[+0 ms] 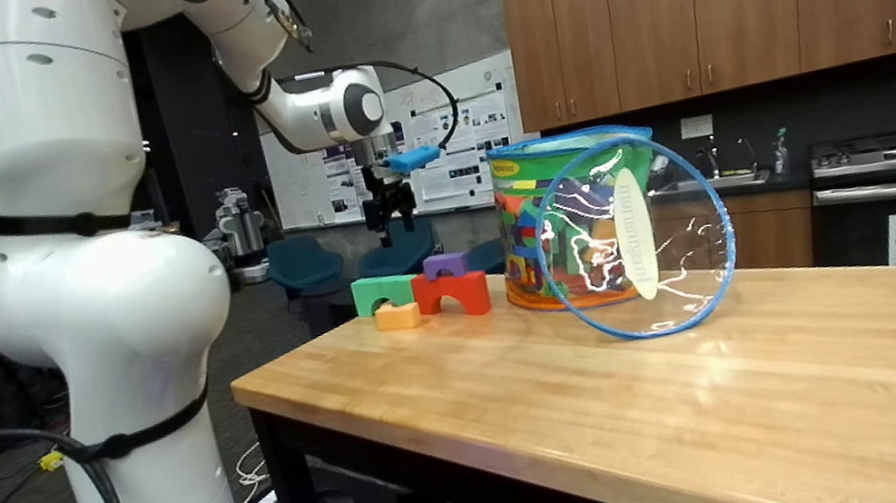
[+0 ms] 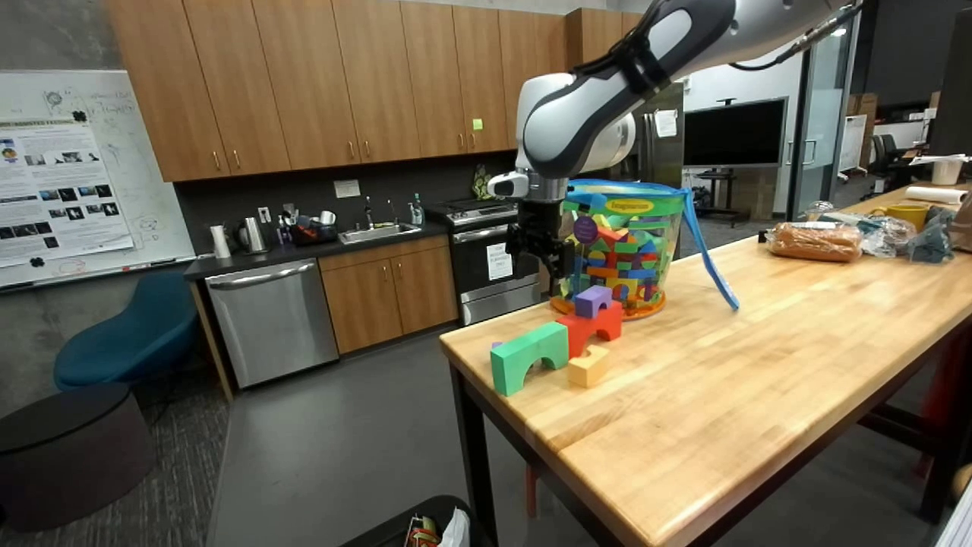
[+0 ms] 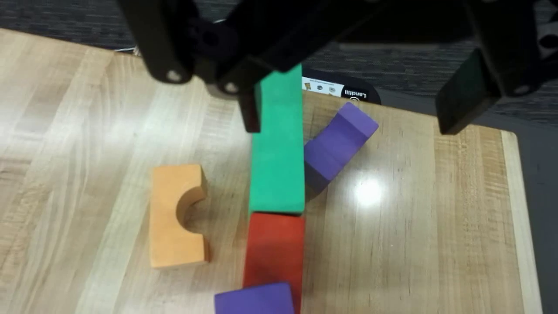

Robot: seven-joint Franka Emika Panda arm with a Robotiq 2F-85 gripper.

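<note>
Where the wrist view looks down past the gripper [image 3: 351,126], a loose purple block [image 3: 340,139] lies on the wooden table [image 3: 392,270] and shows in the gap between the fingertips, nearer the finger on the left of that picture. Its long axis runs diagonally there, upper right to lower left; the green arch block [image 3: 277,174] just beside it runs almost straight up and down, so the line joining the two fingers crosses the green piece squarely and meets the purple one at a slant. Contact between those two: cannot tell. In an exterior view only a small purple patch shows past the green's far side. Red arch block [image 3: 273,248] set end to end with the green, a second purple block [image 3: 257,301] resting on top of it. Orange arch block [image 3: 168,222] on the opposite side of the row from the loose piece, well apart from the gripper, cutout facing the row. End effector: fingers spread wide, nothing between the pads, nothing held. It hangs above the row, with space visible beneath it in an exterior view; no contact with any block seen. Near the row stands the tub [image 2: 653,205] full of blocks, its clear lid [image 1: 637,236] tilted down beside it, blue rim reaching the tabletop.
</note>
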